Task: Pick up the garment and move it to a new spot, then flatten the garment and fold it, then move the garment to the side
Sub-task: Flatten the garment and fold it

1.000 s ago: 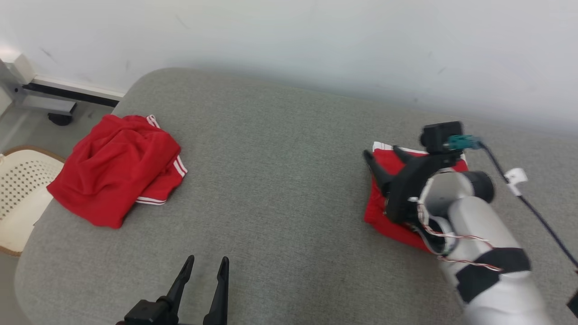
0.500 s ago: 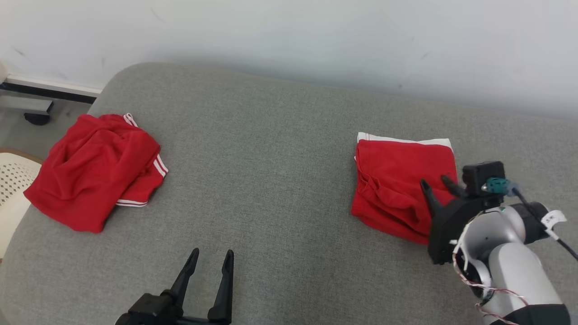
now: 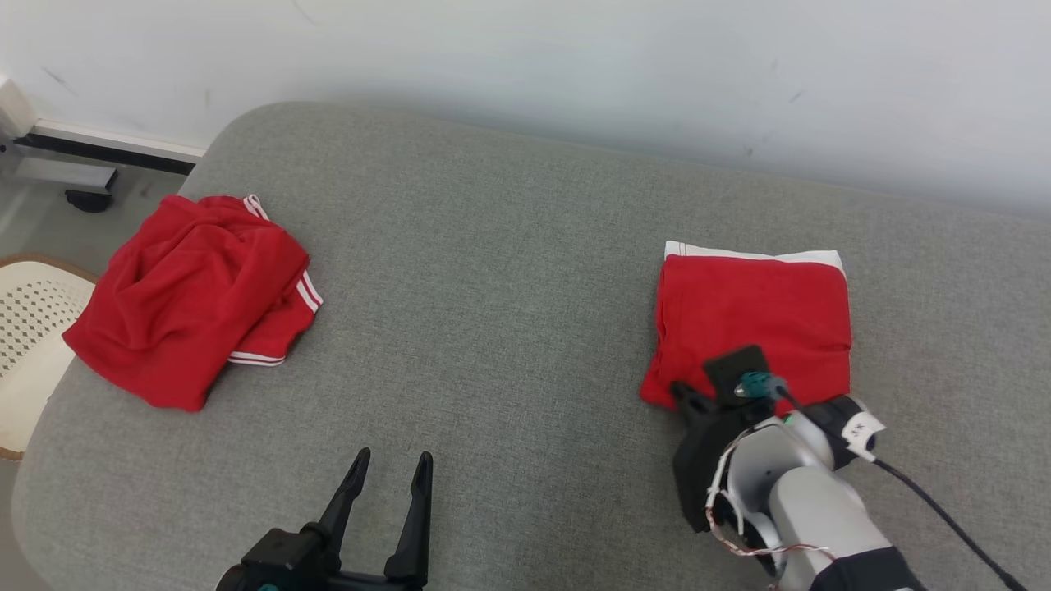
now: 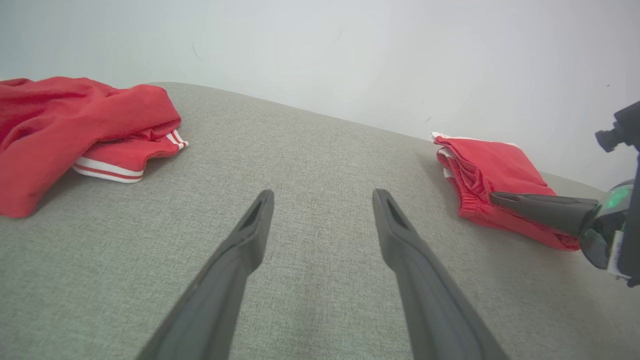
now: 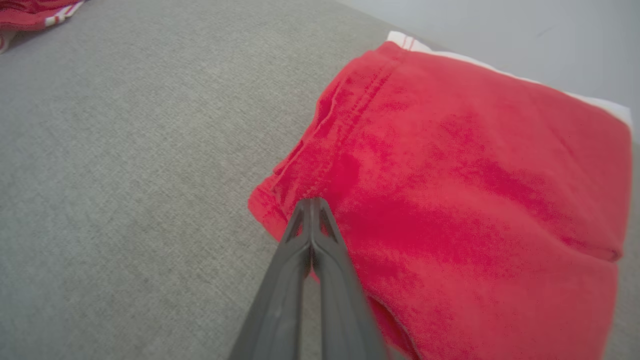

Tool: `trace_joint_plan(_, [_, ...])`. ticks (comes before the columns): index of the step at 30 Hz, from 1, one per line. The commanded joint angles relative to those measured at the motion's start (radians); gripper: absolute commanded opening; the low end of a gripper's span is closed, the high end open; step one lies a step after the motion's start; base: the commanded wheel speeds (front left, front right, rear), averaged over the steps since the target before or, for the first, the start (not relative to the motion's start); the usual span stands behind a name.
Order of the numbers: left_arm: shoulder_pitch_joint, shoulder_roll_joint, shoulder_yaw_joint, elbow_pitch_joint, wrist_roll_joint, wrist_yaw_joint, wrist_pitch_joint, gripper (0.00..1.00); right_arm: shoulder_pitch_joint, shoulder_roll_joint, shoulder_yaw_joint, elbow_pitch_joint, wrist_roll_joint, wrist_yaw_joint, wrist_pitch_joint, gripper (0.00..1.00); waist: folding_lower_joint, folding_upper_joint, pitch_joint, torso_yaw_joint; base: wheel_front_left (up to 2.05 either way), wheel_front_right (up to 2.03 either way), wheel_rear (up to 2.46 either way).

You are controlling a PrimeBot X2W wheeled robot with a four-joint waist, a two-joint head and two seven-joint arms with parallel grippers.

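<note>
1. Soft, even light is spreading over the grey cushion (image 3: 509, 328) in the head view. The pale wall (image 3: 575, 66) is reading bright without glaring.
2. Shadows are falling faint: a thin dark rim is showing under the crumpled red garment (image 3: 189, 295), and a hazy band is lying where cushion meets wall.
3. In the left wrist view the wide lens is bowing the cushion's far edge, and the left gripper (image 4: 324, 196) is going soft toward the bottom.
4. In the right wrist view the folded red garment (image 5: 450, 175) is looking oversaturated and blotchy, smearing at the right edge. The right gripper (image 5: 311, 205) is blurring near the lens.
</note>
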Motion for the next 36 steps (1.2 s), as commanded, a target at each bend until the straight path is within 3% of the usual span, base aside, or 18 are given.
trace_joint_plan(1, [-0.004, 0.003, 0.005, 0.001, -0.004, 0.002, -0.007, 1.0, -0.007, 0.012, 0.041, 0.026, 0.021, -0.002, 0.003, 0.0, -0.0001, -0.0001, -0.005, 0.003, 0.0, 0.0, 0.0])
trace_joint_plan(9, [0.007, 0.008, 0.01, 0.001, -0.004, 0.006, -0.01, 1.0, -0.031, 0.038, 0.15, 0.047, 0.097, -0.002, -0.021, 0.0, -0.0001, -0.0001, -0.014, -0.007, 0.0, 0.0, 0.0])
trace_joint_plan(14, [0.014, 0.012, 0.011, -0.004, -0.002, 0.009, -0.009, 1.0, -0.02, 0.044, 0.14, -0.015, 0.17, -0.002, -0.032, 0.0, -0.0001, -0.0001, -0.025, -0.018, 0.0, 0.0, 0.0])
trace_joint_plan(15, [0.018, 0.013, 0.014, -0.006, -0.003, 0.012, -0.01, 1.0, -0.012, 0.044, 0.123, -0.04, 0.177, -0.002, -0.039, 0.16, -0.0001, -0.0001, -0.029, -0.022, 0.0, 0.0, 0.0])
trace_joint_plan(16, [0.022, 0.014, 0.019, -0.01, -0.003, 0.014, -0.01, 1.0, -0.002, 0.04, 0.103, -0.067, 0.178, -0.002, -0.046, 0.41, -0.0001, -0.0001, -0.032, -0.026, 0.0, 0.0, 0.0])
trace_joint_plan(17, [0.026, 0.015, 0.022, -0.012, -0.003, 0.015, -0.011, 1.0, 0.01, 0.036, 0.08, -0.096, 0.18, -0.002, -0.052, 1.0, -0.0001, -0.0001, -0.035, -0.031, 0.0, 0.0, 0.0])
trace_joint_plan(26, [0.078, 0.011, 0.114, -0.077, 0.038, 0.031, -0.012, 1.0, 0.274, 0.055, -0.248, -0.453, 0.165, -0.002, -0.18, 1.0, -0.0001, -0.0001, -0.086, -0.109, 0.0, 0.0, 0.0])
trace_joint_plan(28, [0.089, 0.016, 0.137, -0.075, 0.051, 0.033, -0.012, 1.0, 0.328, 0.056, -0.277, -0.501, 0.169, -0.002, -0.2, 1.0, -0.0001, -0.0001, -0.094, -0.134, 0.0, 0.0, 0.0])
trace_joint_plan(31, [0.102, 0.012, 0.181, -0.095, 0.068, 0.04, -0.013, 1.0, 0.384, 0.056, -0.309, -0.519, 0.196, -0.002, -0.238, 1.0, -0.0001, -0.0001, -0.099, -0.173, 0.0, 0.0, 0.0])
trace_joint_plan(36, [0.12, -0.001, 0.246, -0.116, 0.088, 0.012, -0.013, 1.0, 0.423, 0.057, -0.328, -0.478, 0.211, -0.002, -0.296, 1.0, -0.0001, -0.0001, -0.111, -0.221, 0.0, 0.0, 0.0])
